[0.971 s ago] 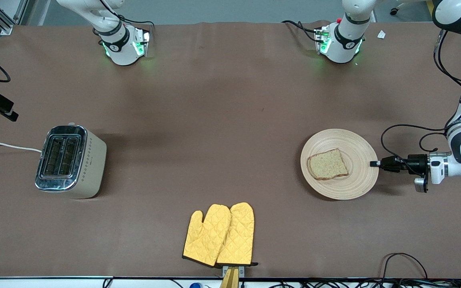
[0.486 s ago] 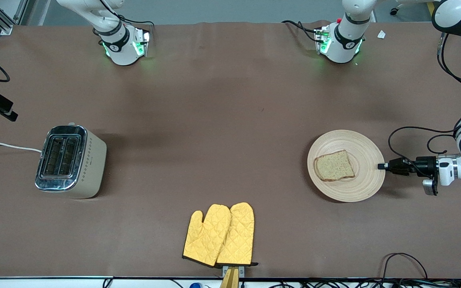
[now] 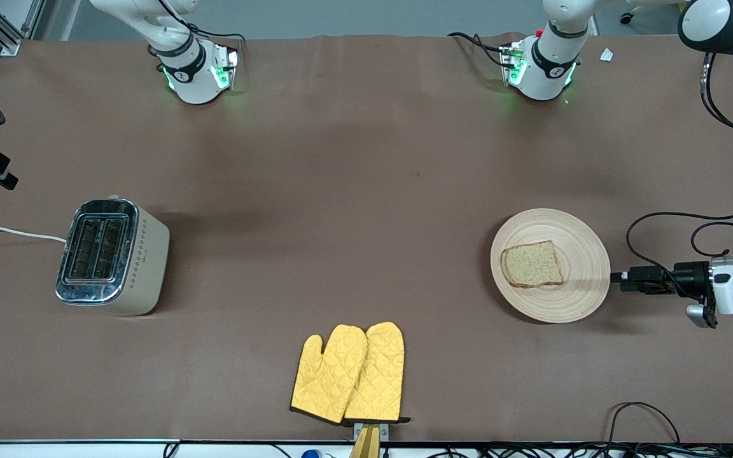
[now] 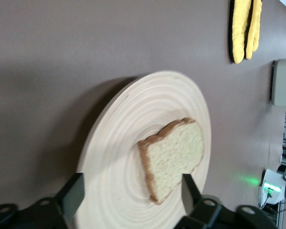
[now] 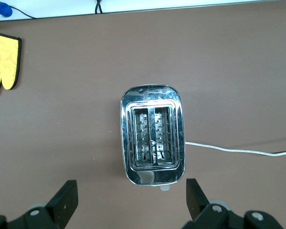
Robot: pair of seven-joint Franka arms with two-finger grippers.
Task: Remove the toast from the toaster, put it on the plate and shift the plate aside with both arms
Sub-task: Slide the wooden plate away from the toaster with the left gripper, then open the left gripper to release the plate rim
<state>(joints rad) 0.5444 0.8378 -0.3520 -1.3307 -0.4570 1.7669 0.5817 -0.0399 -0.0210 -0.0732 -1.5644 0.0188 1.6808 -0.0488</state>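
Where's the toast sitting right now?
The toast lies flat on the wooden plate, toward the left arm's end of the table. The left gripper is open just off the plate's rim.

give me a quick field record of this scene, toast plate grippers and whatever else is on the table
toast: lying on the plate
plate: flat on the table, toward the left arm's end
left gripper: open, low beside the plate's rim, apart from it
right gripper: open, over the toaster
toaster: both slots empty, toward the right arm's end
oven mitts: yellow pair, nearest the front camera
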